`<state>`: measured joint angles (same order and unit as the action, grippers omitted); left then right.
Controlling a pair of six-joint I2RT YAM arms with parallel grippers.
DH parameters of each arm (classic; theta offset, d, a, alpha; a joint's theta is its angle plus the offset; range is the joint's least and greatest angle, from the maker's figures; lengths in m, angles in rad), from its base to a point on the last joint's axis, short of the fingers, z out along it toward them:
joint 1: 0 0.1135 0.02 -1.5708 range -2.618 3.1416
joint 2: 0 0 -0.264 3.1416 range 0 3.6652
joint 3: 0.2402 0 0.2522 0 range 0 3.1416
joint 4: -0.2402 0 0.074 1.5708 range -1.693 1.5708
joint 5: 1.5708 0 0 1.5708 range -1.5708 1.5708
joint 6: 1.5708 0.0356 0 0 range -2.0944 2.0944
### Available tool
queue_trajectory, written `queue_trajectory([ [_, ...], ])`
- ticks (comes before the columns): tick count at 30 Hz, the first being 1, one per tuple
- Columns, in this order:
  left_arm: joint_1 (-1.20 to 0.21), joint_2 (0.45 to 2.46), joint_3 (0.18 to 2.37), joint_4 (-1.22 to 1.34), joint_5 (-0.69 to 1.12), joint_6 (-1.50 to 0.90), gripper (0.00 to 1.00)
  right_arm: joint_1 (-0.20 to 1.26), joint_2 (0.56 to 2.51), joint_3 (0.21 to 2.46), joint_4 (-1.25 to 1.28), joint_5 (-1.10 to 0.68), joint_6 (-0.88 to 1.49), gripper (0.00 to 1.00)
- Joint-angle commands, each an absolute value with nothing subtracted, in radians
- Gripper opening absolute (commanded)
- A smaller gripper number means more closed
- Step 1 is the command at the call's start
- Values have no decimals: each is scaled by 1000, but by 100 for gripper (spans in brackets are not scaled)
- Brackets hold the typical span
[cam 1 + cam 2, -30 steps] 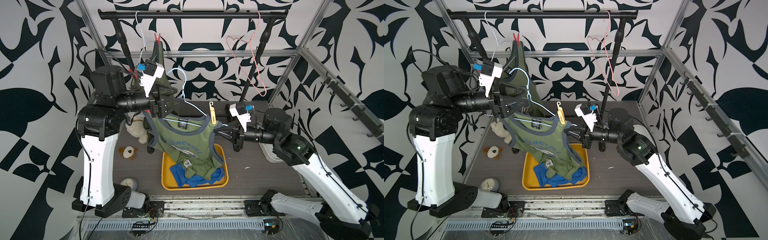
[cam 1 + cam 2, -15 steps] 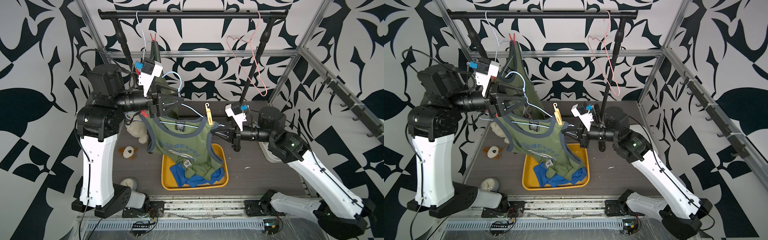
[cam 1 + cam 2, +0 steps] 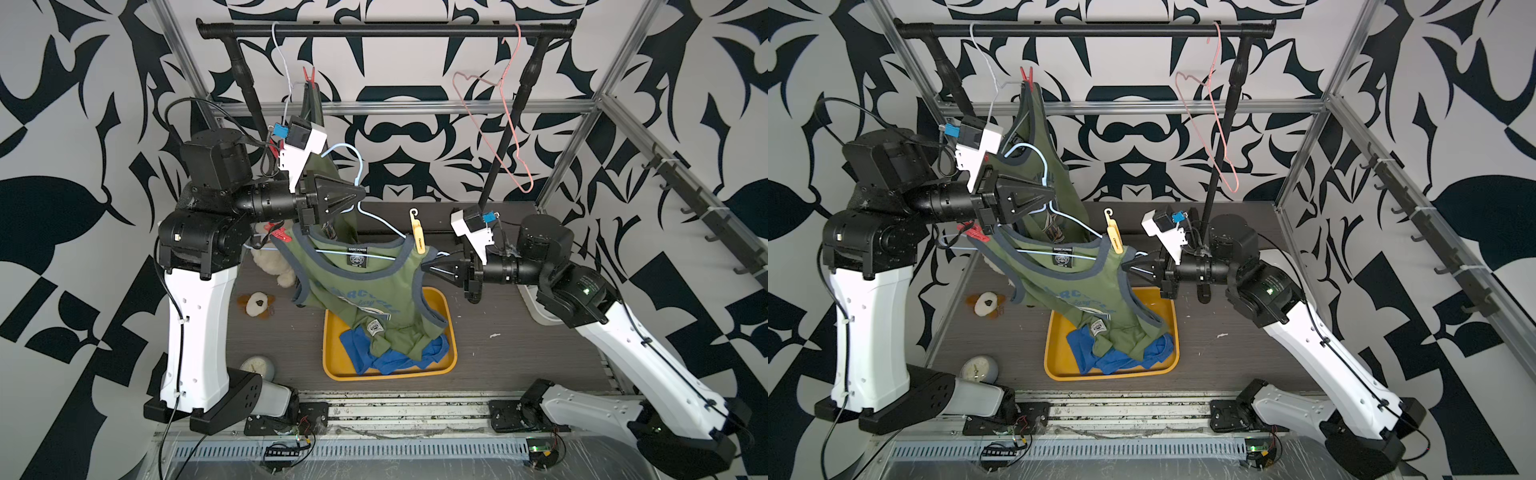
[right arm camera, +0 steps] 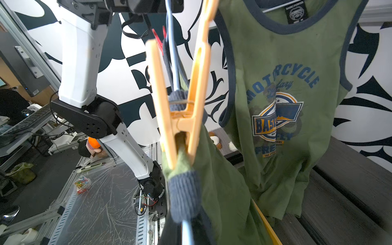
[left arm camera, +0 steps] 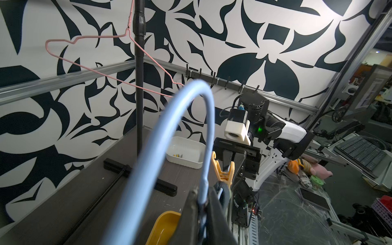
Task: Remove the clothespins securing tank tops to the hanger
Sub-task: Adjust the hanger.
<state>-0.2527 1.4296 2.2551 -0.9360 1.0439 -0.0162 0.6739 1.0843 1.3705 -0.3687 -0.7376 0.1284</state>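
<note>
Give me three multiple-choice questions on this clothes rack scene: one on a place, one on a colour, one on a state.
1. The blue shirt is: A hanging up, B in the yellow tray, C held aloft.
2. The clothespin nearest the right gripper is: A yellow, B grey, C red.
3. The left gripper is: A open, B shut on the blue hanger, C shut on a clothespin.
Answers: B, heaped in the tray; A, the clip there is yellow; B, jaws pinch the hanger's neck.

Free air abv yellow clothespin (image 3: 417, 235)
</note>
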Motion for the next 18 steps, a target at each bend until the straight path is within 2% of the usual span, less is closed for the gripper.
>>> queue_trajectory([
  [1, -252, 1409, 2237, -914, 1087, -47, 0, 678, 1064, 1385, -265, -746, 128, 0],
  [4, -251, 1392, 2215, -913, 1095, -48, 0, 678, 1072, 1391, -266, -727, 128, 3],
  [7, -251, 1371, 2183, -913, 1098, -48, 0, 678, 1083, 1407, -299, -701, 101, 25],
  [10, -250, 1349, 2140, -931, 1098, -22, 0, 678, 1091, 1437, -361, -665, 55, 35],
  [18, -250, 1311, 2079, -1013, 1095, 57, 0, 664, 1101, 1590, -601, -592, -71, 42],
])
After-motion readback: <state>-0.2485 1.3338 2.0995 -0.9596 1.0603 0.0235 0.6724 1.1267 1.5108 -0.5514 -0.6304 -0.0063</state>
